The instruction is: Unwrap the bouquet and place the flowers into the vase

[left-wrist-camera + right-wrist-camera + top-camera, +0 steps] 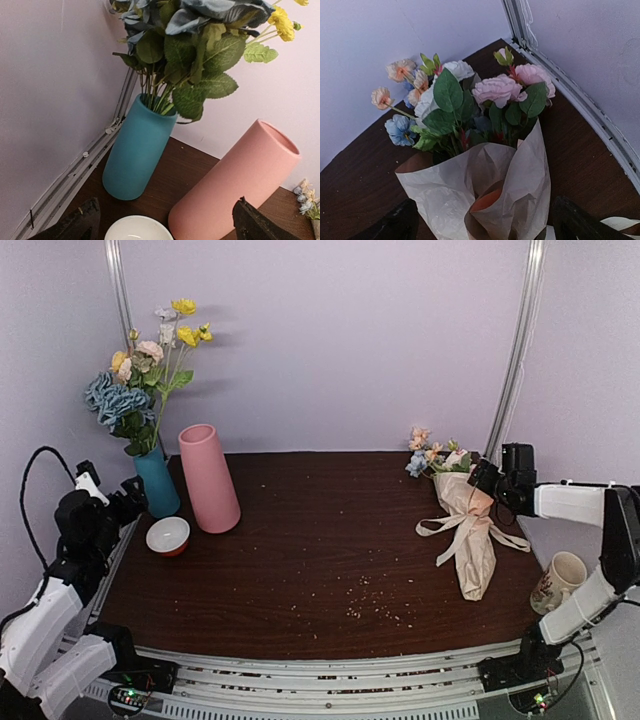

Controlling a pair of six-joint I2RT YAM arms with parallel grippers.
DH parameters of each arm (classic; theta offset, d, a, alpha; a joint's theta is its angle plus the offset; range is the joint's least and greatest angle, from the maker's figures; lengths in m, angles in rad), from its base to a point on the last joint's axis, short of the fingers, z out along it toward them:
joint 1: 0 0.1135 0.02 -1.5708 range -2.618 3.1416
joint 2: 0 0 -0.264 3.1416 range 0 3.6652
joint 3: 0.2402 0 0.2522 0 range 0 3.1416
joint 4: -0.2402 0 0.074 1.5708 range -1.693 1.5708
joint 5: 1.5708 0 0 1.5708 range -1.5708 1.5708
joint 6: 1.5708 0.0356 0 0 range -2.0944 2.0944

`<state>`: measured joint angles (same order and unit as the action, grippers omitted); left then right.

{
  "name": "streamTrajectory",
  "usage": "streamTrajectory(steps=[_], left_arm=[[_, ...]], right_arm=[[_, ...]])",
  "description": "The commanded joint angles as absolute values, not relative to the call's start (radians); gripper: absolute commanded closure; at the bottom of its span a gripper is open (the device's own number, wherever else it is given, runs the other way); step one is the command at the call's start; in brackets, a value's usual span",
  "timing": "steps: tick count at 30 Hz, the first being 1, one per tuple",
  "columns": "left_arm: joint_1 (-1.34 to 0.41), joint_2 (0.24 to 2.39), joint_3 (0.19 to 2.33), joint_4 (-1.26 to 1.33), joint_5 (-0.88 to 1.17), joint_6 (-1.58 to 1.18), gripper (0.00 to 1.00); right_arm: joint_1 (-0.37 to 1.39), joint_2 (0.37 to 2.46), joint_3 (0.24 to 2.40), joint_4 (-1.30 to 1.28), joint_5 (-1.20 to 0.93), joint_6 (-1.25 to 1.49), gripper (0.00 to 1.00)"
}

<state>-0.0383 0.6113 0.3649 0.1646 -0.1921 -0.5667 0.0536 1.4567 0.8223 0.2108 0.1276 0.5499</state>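
The bouquet [466, 532] lies on the table's right side, a crinkled peach-beige paper cone [485, 192] tied with a cream ribbon [447, 525]. Its flowers [436, 454], pink, white, blue and peach [492, 90], point toward the back wall. My right gripper [487, 484] hovers at the cone's upper part; in the right wrist view it is open [485, 226], one finger on each side of the paper. The pink vase [210, 480] stands upright at the back left. My left gripper [126, 502] is open [167, 227] near the table's left edge, facing the pink vase [235, 185] and holding nothing.
A teal vase [157, 481] with yellow flowers and a blue hydrangea stands left of the pink vase. A small red-and-white bowl [167, 535] sits in front of them, close under the left gripper [137, 229]. A mug [559, 581] stands off the table's right edge. Crumbs dot the tabletop [375, 600].
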Motion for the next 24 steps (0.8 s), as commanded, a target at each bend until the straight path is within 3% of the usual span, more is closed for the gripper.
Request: streamTrajectory(steps=[1,4,9,13,16,24], left_arm=[[-0.035,0.608,0.547,-0.131,-0.105,-0.612,0.06],[-0.034,0.621,0.631,-0.289,-0.073,-0.593,0.08],[-0.034,0.617,0.687,-0.396,0.000,-0.537,0.12],[-0.035,0.600,0.679,-0.408,0.073,-0.481,0.20],[-0.035,0.582,0.671,-0.407,0.126,-0.464,0.26],[-0.035,0.563,0.727,-0.414,0.297,-0.442,0.36]], right_arm=[[0.048,1.578,0.933,0.001,0.062,0.520,0.06],[0.048,1.664,0.991,-0.054,0.052,0.497,0.09],[0.054,1.782,1.073,-0.105,-0.030,0.455,0.26],[0.088,1.838,1.122,-0.150,-0.054,0.433,0.54],[0.128,1.836,1.117,-0.147,-0.067,0.432,0.67],[0.250,1.819,1.073,-0.149,-0.090,0.481,0.73]])
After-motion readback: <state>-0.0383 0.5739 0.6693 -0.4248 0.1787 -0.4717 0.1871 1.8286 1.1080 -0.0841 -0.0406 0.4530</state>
